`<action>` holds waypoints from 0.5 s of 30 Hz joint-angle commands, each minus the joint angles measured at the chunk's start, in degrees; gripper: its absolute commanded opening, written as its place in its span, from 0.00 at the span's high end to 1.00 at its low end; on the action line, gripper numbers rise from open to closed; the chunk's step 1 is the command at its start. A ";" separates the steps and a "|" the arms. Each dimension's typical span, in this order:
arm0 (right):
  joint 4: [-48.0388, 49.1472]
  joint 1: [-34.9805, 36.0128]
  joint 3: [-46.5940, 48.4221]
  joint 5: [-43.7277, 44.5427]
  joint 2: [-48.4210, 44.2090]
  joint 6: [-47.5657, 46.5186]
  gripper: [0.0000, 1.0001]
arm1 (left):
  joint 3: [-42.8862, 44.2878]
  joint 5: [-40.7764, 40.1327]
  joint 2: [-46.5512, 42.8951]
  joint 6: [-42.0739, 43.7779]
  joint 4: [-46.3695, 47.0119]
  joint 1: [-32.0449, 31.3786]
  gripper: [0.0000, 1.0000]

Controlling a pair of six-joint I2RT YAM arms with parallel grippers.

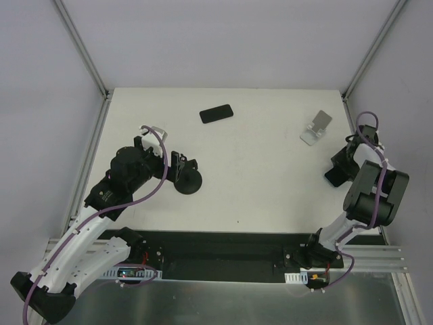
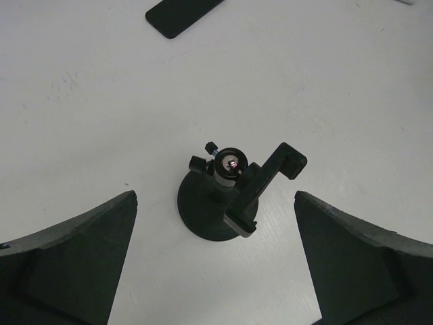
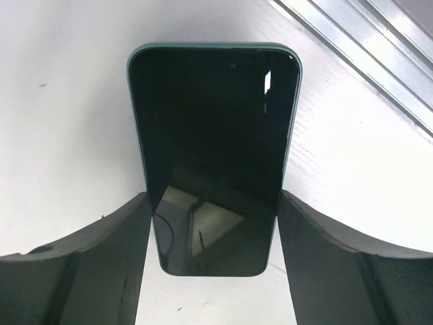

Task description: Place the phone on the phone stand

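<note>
The slim black phone (image 1: pixel 216 113) lies flat at the far middle of the table; its corner shows in the left wrist view (image 2: pixel 183 13). The silver-grey phone stand (image 1: pixel 316 127) stands at the far right. My right gripper (image 1: pixel 338 172) is just in front of the stand. In the right wrist view this gripper (image 3: pixel 213 196) has both fingers against the sides of a second dark glossy phone with a teal edge (image 3: pixel 213 135). My left gripper (image 1: pixel 179 164) is open and empty, and in its wrist view (image 2: pixel 215 200) it hovers over a black round-based holder (image 2: pixel 210 217).
The black holder (image 1: pixel 188 181) with a clamp cradle (image 2: pixel 270 179) stands left of centre. Aluminium frame rails (image 1: pixel 84 54) (image 3: pixel 365 47) run along the table's sides, and one shows close to the right gripper. The table's right edge is near the right arm.
</note>
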 commanded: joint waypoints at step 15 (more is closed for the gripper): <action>23.66 30.53 -11.27 1.51 -32.46 -16.66 0.99 | 19.28 18.22 2.50 -18.42 -2.95 0.74 0.01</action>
